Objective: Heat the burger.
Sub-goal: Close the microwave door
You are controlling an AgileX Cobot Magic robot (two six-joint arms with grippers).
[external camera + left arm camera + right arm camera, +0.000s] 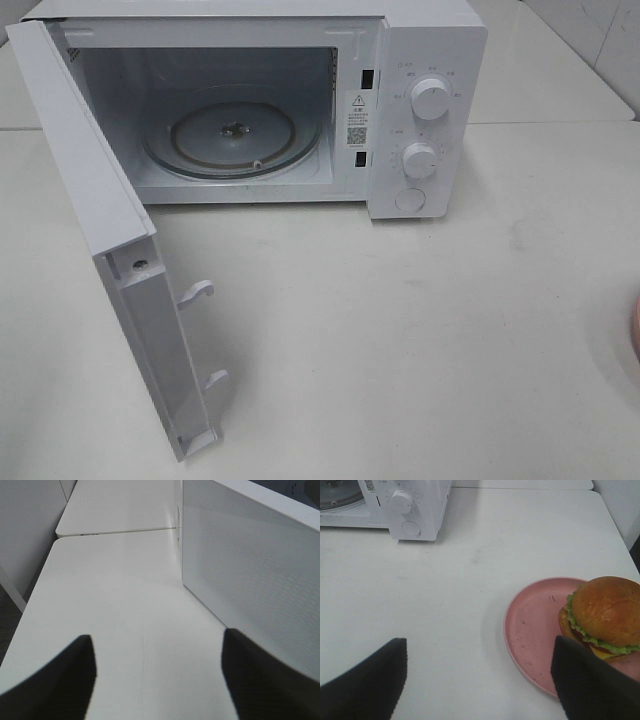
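Sitting on one round pink plate (535, 625), the burger (602, 617) occupies the plate's far side as the right wrist view frames it: glossy brown bun on top, green lettuce frill and a yellow cheese edge beneath. One burger, one plate. In the high view only a sliver of the plate (635, 330) shows at the right edge of the table (400, 330); burger itself out of frame there.

Right hand (477, 680): two dark fingers (365, 682) spread wide, nothing between them, touching nothing. One finger overlaps the plate's near rim in the view; whether it is above or beside it, cannot tell. Burger lies just ahead of that finger, off to one side of the open gap, not between the fingers.

Left hand (157, 675): fingers (55, 680) also wide apart, empty, over bare table beside the white perforated outer face of the microwave's open door.

One microwave (420, 60) at the back of the table, door (110, 250) swung fully open toward the left. Glass turntable (232, 135) inside is bare. Two round knobs (431, 99) and one round button (410, 199) on the control panel. Microwave and plate well apart.
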